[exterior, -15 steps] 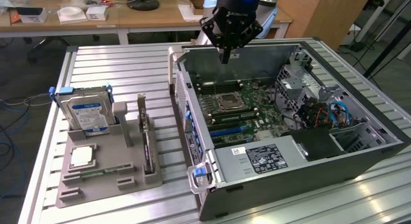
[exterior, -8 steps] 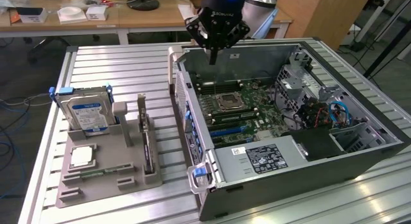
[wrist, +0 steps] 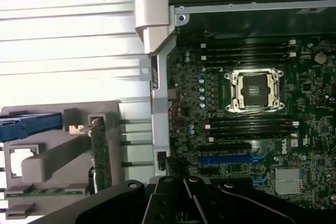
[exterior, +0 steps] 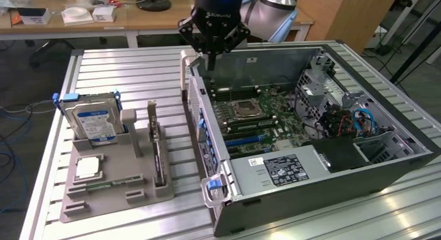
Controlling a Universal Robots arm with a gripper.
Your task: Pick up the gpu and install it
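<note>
Exterior view, gripper (exterior: 210, 63): the black fingers are pressed together into one dark tip with nothing between them. It hangs over the far end of the case wall on the exterior view's left, close to a white latch (exterior: 186, 57).
Gripper body writing: a short pale word runs across the black housing, too small to read.
Gpu (exterior: 157, 147): stands on its long edge in a slot of the grey holder (exterior: 110, 191), just outside the case wall, well apart from the gripper and untouched.
Wrist view, gpu (wrist: 100, 153): a green board seen edge-on, with its silver bracket at the end and grey holder on both sides.
Wrist view, gripper (wrist: 184, 187): dark fingers meet over the case wall, between the holder and the motherboard.
Hard drive (exterior: 96, 124): upright in a blue caddy at the holder's far end. Its blue label carries white print that is not legible.
CPU chip (exterior: 90, 168): lies flat in a recess of the holder.
Computer case (exterior: 386, 121): open and lying on its side on the slatted metal table (exterior: 124, 69).
Motherboard (wrist: 210, 82): green, with an empty silver socket (wrist: 254, 90), black memory slots on either side and a blue slot (wrist: 228, 158).
Motherboard writing: white letters reading DELL (wrist: 282, 148), turned sideways.
Power supply label (exterior: 286, 169): a black-and-white sticker with fine print that cannot be read.
</note>
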